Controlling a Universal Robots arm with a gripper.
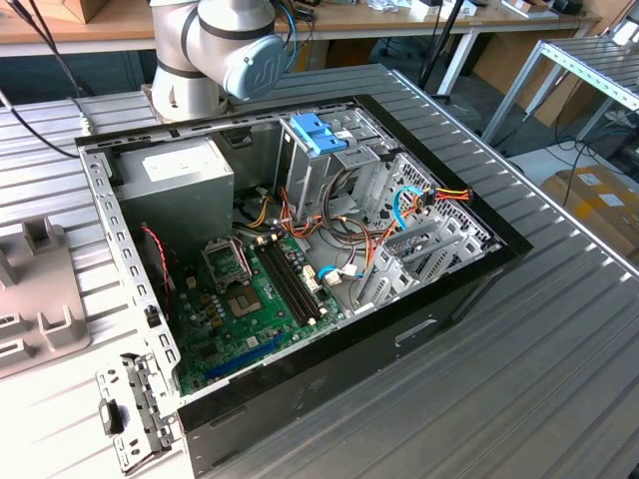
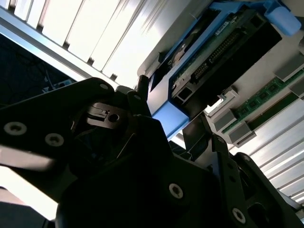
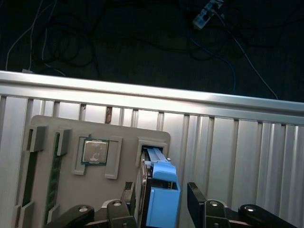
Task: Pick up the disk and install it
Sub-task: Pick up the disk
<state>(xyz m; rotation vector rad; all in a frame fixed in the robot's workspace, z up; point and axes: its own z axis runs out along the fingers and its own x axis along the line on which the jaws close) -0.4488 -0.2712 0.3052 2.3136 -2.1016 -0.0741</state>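
Note:
The disk [image 3: 160, 190] stands on edge in a slot of a grey holder plate [image 3: 95, 133]. Its light-blue carrier and brighter blue end tab [image 2: 166, 116] face the wrist, and the dark body with its connector row [image 2: 223, 52] is in the second wrist view. My gripper [image 3: 161, 192] is open and straddles the blue end. One black finger [image 3: 128, 192] is close against one side. The other finger [image 3: 195, 194] stands a small gap off the opposite side. The disk rests in its slot.
The holder also carries a processor chip [image 3: 95, 151] and a green memory stick [image 3: 51, 194]. Beyond the ribbed table edge [image 3: 152, 92] lies a dark floor with cables. In the exterior view, the open computer case [image 1: 329, 379] holds the motherboard [image 1: 250, 299] and a metal drive cage with a blue latch [image 1: 318, 132].

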